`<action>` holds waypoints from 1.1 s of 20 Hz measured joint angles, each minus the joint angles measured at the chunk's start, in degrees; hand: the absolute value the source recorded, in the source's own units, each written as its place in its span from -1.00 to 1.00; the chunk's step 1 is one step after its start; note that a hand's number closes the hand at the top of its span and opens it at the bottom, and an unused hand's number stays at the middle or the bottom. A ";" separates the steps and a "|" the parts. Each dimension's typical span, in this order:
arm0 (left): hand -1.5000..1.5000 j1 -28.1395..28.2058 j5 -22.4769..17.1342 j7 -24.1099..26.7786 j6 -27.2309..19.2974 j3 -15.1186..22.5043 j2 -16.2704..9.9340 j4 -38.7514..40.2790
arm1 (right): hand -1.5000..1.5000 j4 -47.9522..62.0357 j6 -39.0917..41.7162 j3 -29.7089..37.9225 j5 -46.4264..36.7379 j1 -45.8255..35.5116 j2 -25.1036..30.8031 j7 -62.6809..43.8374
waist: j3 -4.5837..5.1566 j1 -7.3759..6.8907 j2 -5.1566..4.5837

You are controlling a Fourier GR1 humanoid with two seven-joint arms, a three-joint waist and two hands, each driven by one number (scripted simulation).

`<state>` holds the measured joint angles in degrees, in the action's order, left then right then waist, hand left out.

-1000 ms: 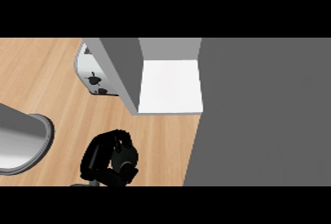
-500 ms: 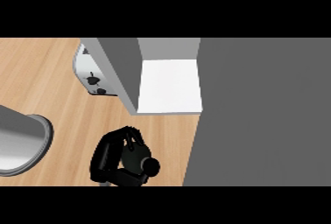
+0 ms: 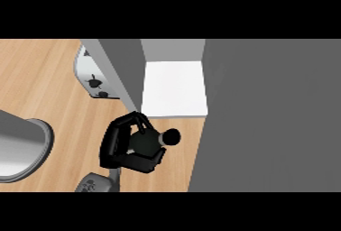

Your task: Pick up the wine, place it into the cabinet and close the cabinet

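Note:
The dark wine bottle (image 3: pixel 168 137) shows from above, its round top pointing toward the right. My left hand (image 3: pixel 118 145) is shut on it, fingers curled over the far side and thumb under the near side, hiding most of the body. The bottle hangs just in front of the open cabinet, whose white shelf (image 3: pixel 174 88) lies a little beyond it. The grey cabinet door (image 3: pixel 123 72) stands open to the shelf's left, its lower corner almost touching my fingers. My right hand shows nowhere.
A wide grey panel (image 3: pixel 269 115) fills the right side, close beside the bottle. A silver appliance with knobs (image 3: pixel 91 82) sits left of the door. A large grey round vessel (image 3: pixel 20 149) lies at the left edge on the wooden counter (image 3: pixel 47 76).
My left hand has carried the bottle up and to the right, closer to the cabinet's opening. The bottle's top now shows at the hand's right side.

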<state>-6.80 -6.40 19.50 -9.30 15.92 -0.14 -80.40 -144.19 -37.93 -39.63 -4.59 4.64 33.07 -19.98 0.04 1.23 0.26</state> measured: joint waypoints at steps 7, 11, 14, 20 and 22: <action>1.00 -9.32 -0.09 0.61 -1.77 -2.16 0.00 9.38 | -1.00 0.10 0.59 1.72 0.57 0.60 1.01 1.69 | 0.01 0.28 -0.18; 1.00 -13.53 -0.37 -0.79 -2.53 -2.57 0.06 12.46 | -1.00 0.26 0.84 1.17 0.85 2.48 0.93 4.23 | -0.02 0.22 -0.15; 1.00 -16.46 -1.63 -0.05 -3.31 -2.05 0.09 16.69 | -1.00 0.27 1.12 1.48 1.10 2.77 1.04 4.52 | 0.00 0.41 -0.22; 1.00 -24.83 -4.84 1.66 -4.47 -3.01 0.11 25.75 | -1.00 0.30 2.11 2.23 1.63 3.39 1.32 6.23 | 0.01 0.93 -0.35; 1.00 -27.19 -6.74 2.15 -5.07 -2.37 0.13 28.30 | -1.00 0.36 2.27 1.98 1.79 3.69 1.06 6.79 | 0.01 1.08 -0.37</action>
<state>-33.99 -13.14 21.65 -14.38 13.55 -0.01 -52.10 -143.82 -35.66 -37.65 -2.79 8.33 34.12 -13.19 0.05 2.31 -0.12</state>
